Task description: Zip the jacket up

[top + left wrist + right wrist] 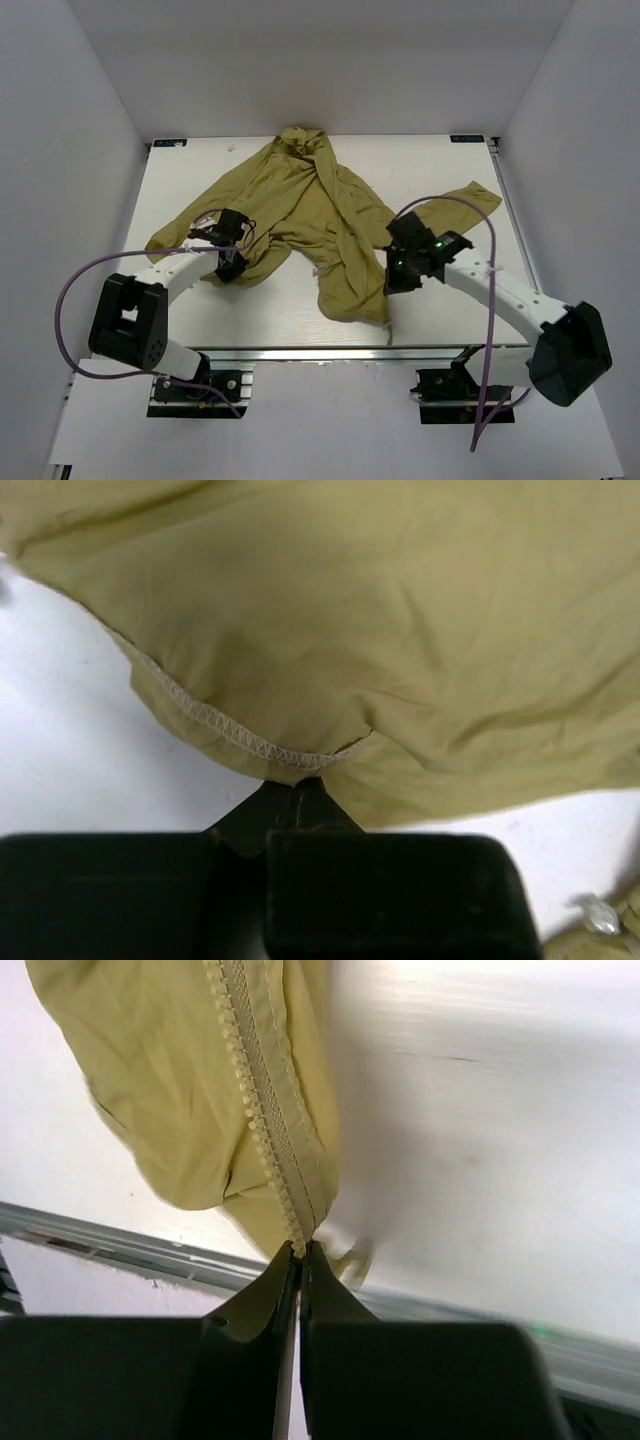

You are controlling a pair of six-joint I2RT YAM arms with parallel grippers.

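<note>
The olive-yellow jacket (310,215) lies crumpled in the middle of the table, hood at the back, one sleeve out to the left and one to the right. My left gripper (232,268) is shut on the jacket's stitched hem edge (250,742) at its front left. My right gripper (392,283) is shut on the jacket's zipper tape (265,1110), pinching the toothed edge at its lower end. The open zipper teeth run up from the fingertips in the right wrist view. The zipper slider is not in view.
The table's (290,325) front edge with a metal rail (120,1245) lies just beyond my right gripper. White walls enclose the table on three sides. A purple cable (480,215) loops over the right arm, another (75,285) over the left.
</note>
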